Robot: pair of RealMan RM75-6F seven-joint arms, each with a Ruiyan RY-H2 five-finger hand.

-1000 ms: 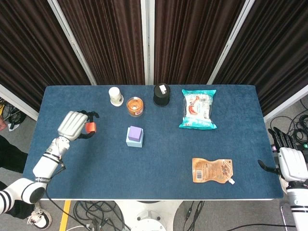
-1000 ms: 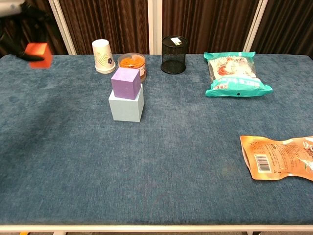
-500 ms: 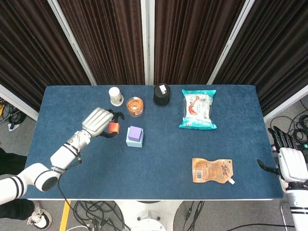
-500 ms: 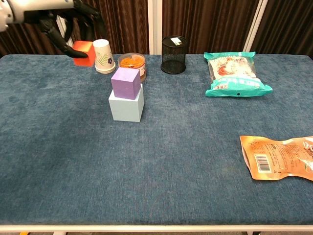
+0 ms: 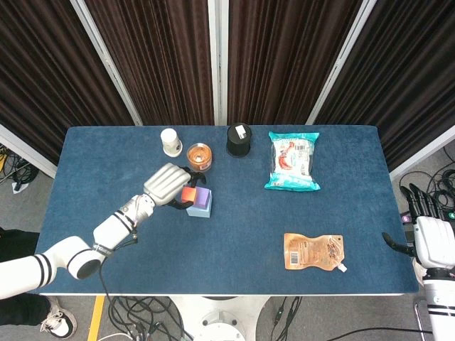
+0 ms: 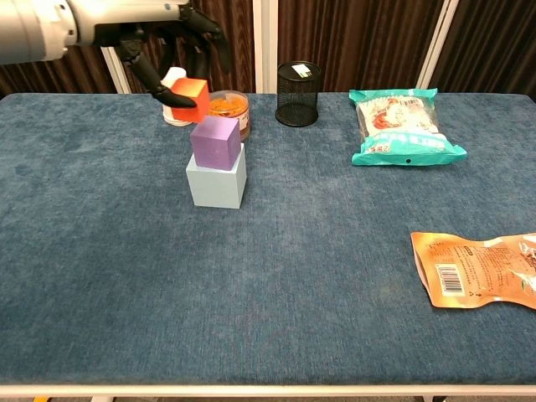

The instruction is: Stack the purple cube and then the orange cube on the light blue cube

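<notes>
The purple cube sits on top of the light blue cube left of the table's middle; the same stack appears in the head view as purple cube on light blue cube. My left hand holds the orange cube in the air, just above and to the left of the purple cube. From the head camera, the left hand carries the orange cube beside the stack. My right hand hangs off the table's right edge, holding nothing, fingers apart.
A paper cup, an orange-filled round tub and a black mesh pot stand along the far side behind the stack. A teal snack bag lies far right, an orange pouch near right.
My left hand has carried the orange cube rightward from the table's left side to just beside and above the purple cube. The right hand and the stack have not moved.
</notes>
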